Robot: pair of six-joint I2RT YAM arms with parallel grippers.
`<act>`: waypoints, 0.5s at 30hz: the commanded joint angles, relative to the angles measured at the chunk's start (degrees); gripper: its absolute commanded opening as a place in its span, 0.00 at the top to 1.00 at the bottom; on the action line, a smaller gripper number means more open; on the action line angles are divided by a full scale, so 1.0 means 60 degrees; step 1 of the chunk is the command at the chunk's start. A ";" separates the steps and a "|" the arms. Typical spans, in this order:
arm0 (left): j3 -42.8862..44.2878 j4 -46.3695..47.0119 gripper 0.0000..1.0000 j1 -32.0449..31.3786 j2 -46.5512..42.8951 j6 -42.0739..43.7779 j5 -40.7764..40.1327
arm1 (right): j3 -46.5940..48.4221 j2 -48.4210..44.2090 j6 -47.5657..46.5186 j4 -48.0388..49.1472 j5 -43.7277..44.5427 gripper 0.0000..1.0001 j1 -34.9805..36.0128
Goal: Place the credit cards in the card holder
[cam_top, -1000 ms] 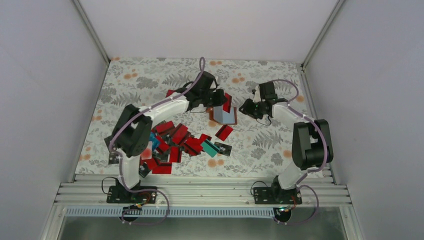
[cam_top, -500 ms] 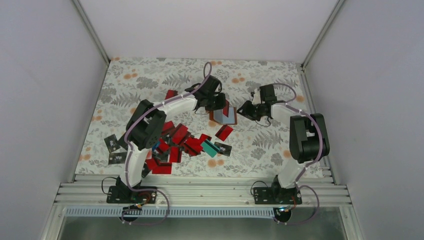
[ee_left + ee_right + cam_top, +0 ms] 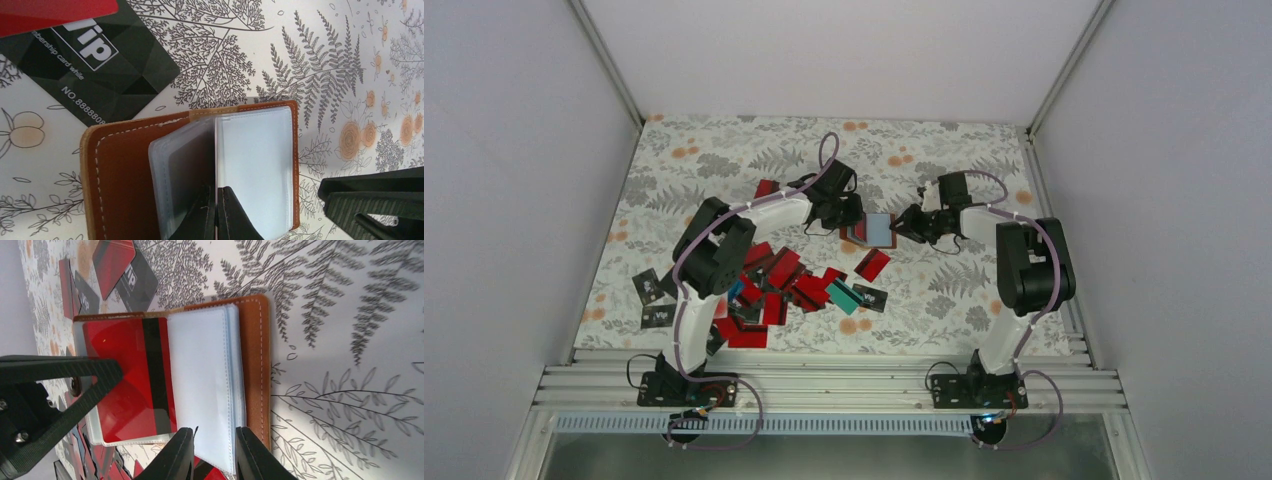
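One red card clamped in left pincer (image 3: pixel 216 210). Right pincer (image 3: pixel 215 440), jaws apart, straddles card holder leaves opposite.

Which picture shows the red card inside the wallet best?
The right wrist view: the red card sits large between the open leaves of the holder, its black stripe showing. The left wrist view shows the holder's pockets but that card only edge-on. From the top, the holder is tiny and the card is only a small red strip.
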 commanded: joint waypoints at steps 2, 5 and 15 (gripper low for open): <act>-0.0262 0.0026 0.98 0.0120 -0.0437 0.0113 -0.0166 | 0.0232 0.0328 -0.0116 0.0287 -0.0273 0.76 0.0211; -0.0338 0.0059 0.98 0.0165 -0.0465 0.0116 -0.0095 | 0.0270 0.0470 -0.0094 0.0265 -0.0232 0.76 0.0251; -0.0606 0.0522 0.98 0.0288 -0.0350 -0.0139 0.0491 | 0.0312 0.0759 -0.0087 0.0236 -0.0243 0.77 0.0266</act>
